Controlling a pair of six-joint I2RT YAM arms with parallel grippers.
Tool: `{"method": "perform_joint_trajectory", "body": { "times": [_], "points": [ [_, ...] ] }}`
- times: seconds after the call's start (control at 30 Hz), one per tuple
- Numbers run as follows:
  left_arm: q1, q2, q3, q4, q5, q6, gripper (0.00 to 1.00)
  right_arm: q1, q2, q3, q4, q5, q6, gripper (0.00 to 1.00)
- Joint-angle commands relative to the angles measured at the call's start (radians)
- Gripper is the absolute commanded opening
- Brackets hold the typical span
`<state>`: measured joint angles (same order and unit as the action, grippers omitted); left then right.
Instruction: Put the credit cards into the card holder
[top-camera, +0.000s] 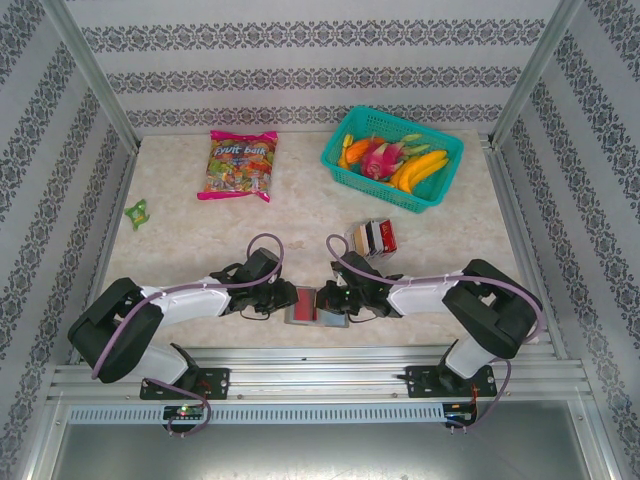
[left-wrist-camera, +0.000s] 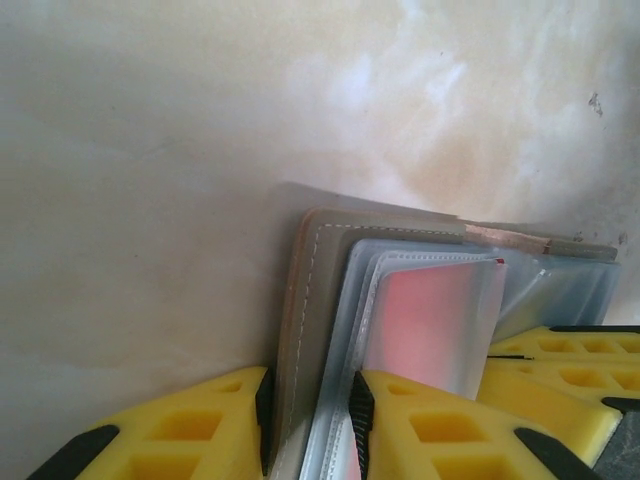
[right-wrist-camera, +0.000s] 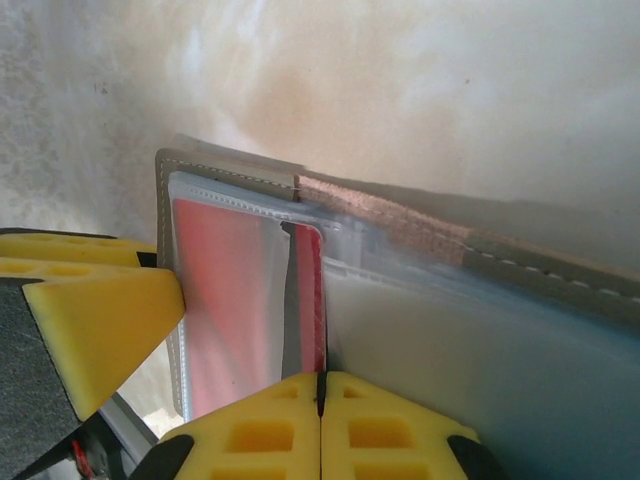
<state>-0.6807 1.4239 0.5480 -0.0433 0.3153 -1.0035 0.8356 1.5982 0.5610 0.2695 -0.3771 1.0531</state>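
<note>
Right now the left tool (left-wrist-camera: 310, 385) is clamping the open card holder (left-wrist-camera: 318, 300) at the surface's (top-camera: 200, 240) near edge, while the right tool (right-wrist-camera: 320, 400) is seemingly pinching a red card (right-wrist-camera: 312, 300) edge-on; it should be keeping it square to the clear sleeve (right-wrist-camera: 430, 330).

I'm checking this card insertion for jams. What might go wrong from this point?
1. The right gripper pinches a red card almost edge-on against the clear sleeves. It may slide between two sleeves instead of into a pocket, or buckle if pushed.
2. The left gripper clamps the card holder only at its left edge, so a push from the card could drag the holder across the table or pull it out of that grip.
</note>
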Motion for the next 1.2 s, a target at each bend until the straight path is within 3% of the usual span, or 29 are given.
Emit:
{"method": "perform_joint_trajectory", "body": {
  "times": [0.0, 0.33, 0.4, 0.57, 0.87, 1.17],
  "points": [
    [-0.019, -0.008, -0.006, -0.002, 0.047, 0.001, 0.31, 0.031, 0.042, 0.031, 0.143, -0.085, 0.056, 0.1],
    [-0.019, -0.029, -0.011, -0.018, 0.007, -0.016, 0.32, -0.009, -0.035, 0.04, 0.107, -0.137, 0.04, 0.15],
    [-0.019, -0.03, -0.011, -0.021, 0.0, -0.018, 0.31, -0.013, -0.058, 0.053, 0.014, -0.098, 0.003, 0.2],
    [-0.019, -0.05, -0.02, -0.036, -0.02, -0.023, 0.32, 0.015, -0.128, 0.197, -0.525, 0.177, -0.218, 0.21],
    [-0.019, -0.047, -0.014, -0.044, -0.024, -0.013, 0.32, 0.025, -0.127, 0.189, -0.658, 0.273, -0.266, 0.28],
    [-0.019, -0.087, 0.002, -0.093, -0.055, 0.004, 0.32, 0.021, -0.082, 0.272, -0.822, 0.438, -0.335, 0.24]
  ]
}}
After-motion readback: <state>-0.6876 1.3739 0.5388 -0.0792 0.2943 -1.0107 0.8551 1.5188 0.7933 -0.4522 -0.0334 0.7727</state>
